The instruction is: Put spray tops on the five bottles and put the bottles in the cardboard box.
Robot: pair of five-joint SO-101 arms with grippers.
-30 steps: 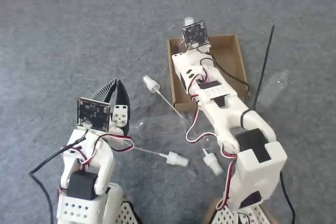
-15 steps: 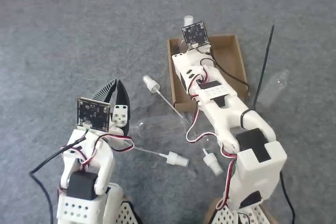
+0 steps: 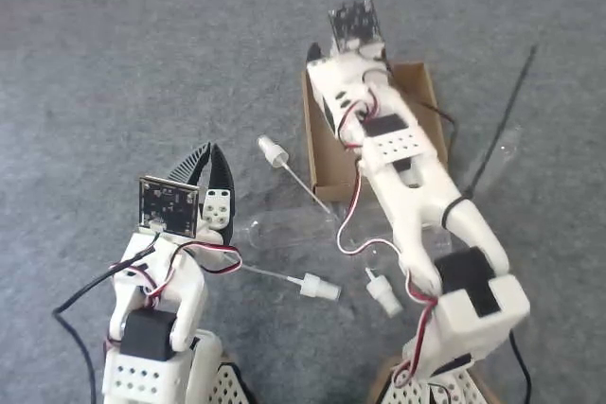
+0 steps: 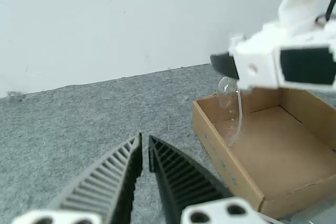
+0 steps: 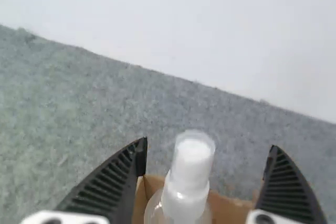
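Observation:
A clear bottle with a white spray top (image 5: pixel 189 167) stands in the far corner of the cardboard box (image 3: pixel 418 84). My right gripper (image 5: pixel 207 151) is open, one jaw on each side of the top and not touching it. From the left wrist view the same bottle (image 4: pixel 231 109) leans at the box (image 4: pixel 273 145) corner under the right arm. My left gripper (image 4: pixel 145 141) is shut and empty, high over the carpet left of the box. Another clear bottle (image 3: pixel 284 229) lies between the arms. Loose spray tops (image 3: pixel 273 151) (image 3: pixel 320 288) (image 3: pixel 383 293) lie nearby.
Grey carpet covers the table. A further clear bottle (image 3: pixel 500 152) lies right of the box beside a black cable (image 3: pixel 502 120). The left arm's gripper (image 3: pixel 210 164) hangs above the carpet left of the lying bottle. Open carpet stretches to the far left.
The right arm's wrist has lifted and tipped upward over the box's far end. The left arm and the loose parts have not moved.

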